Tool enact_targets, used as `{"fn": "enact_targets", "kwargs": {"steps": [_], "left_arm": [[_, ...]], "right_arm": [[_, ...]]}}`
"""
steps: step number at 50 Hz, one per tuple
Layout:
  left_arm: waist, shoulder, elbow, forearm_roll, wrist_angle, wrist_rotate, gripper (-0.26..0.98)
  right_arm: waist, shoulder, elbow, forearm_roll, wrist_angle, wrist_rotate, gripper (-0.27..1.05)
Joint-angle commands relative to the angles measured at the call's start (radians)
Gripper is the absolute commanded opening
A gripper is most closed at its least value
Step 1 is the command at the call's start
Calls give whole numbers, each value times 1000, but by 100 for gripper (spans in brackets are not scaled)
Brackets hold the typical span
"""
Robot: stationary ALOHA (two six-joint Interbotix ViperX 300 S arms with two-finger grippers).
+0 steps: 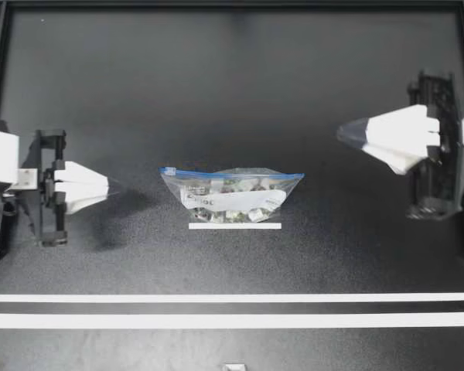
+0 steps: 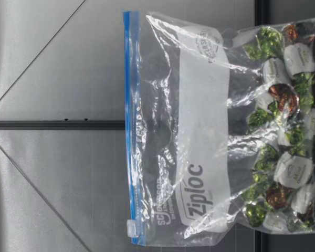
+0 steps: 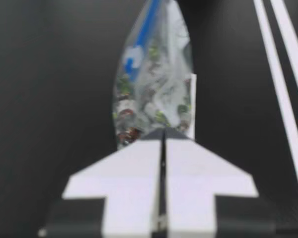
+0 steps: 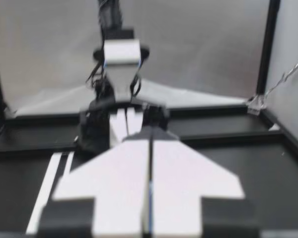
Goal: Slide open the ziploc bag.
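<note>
Hovering closed and empty, my left hand [image 1: 100, 187] at nine o'clock, right hand [image 1: 342, 133] at three; I'm judging the slider [image 2: 131, 228] on the ziploc bag [image 1: 232, 193] needs pinching next.

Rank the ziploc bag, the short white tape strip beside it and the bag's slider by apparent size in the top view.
1. ziploc bag
2. short white tape strip
3. slider, only a tiny speck

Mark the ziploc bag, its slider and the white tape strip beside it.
ziploc bag [image 1: 232, 195]: top view, middle of the bag's clear wall.
slider [image 2: 130, 228]: low view, face of the small white tab.
white tape strip [image 1: 234, 226]: top view, middle of the strip.
</note>
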Motion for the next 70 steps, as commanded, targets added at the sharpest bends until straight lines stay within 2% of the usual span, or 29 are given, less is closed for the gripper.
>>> {"fn": "enact_targets", "kwargs": {"steps": [1, 6, 10, 14, 18, 26, 34, 39, 54, 59, 64, 70], "left_arm": [[3, 87, -35, -25, -75, 3, -10], [3, 167, -75, -34, -94, 3, 1], [3, 215, -101, -35, -103, 3, 15], [3, 245, -127, -35, -117, 3, 32], [5, 259, -146, -35, -130, 3, 39], [5, 281, -173, -35, -167, 3, 37], [3, 307, -198, -35, -169, 3, 35], [5, 316, -202, -35, -170, 2, 30], [3, 307, -204, -34, -179, 2, -4], [3, 307, -207, -26, -179, 2, -12], [3, 307, -213, -14, -178, 2, -16], [3, 307, -222, -6, -169, 3, -16]], "right_arm": [[-28, 46, -72, -2, -20, -2, -16], [-41, 97, -110, -2, -29, -5, -13], [-48, 135, -132, -6, -32, -5, -7], [-48, 169, -147, -9, -32, -5, 3], [-48, 206, -164, -12, -32, -5, 18], [-48, 288, -204, -21, -51, -5, 39], [-48, 385, -262, -51, -54, -3, 40], [-48, 436, -299, -72, -51, -3, 40], [-18, 583, -423, -118, 34, -3, 44], [0, 641, -474, -147, 101, -3, 52], [11, 692, -517, -153, 163, -3, 59], [18, 736, -555, -156, 213, -5, 59]]}}
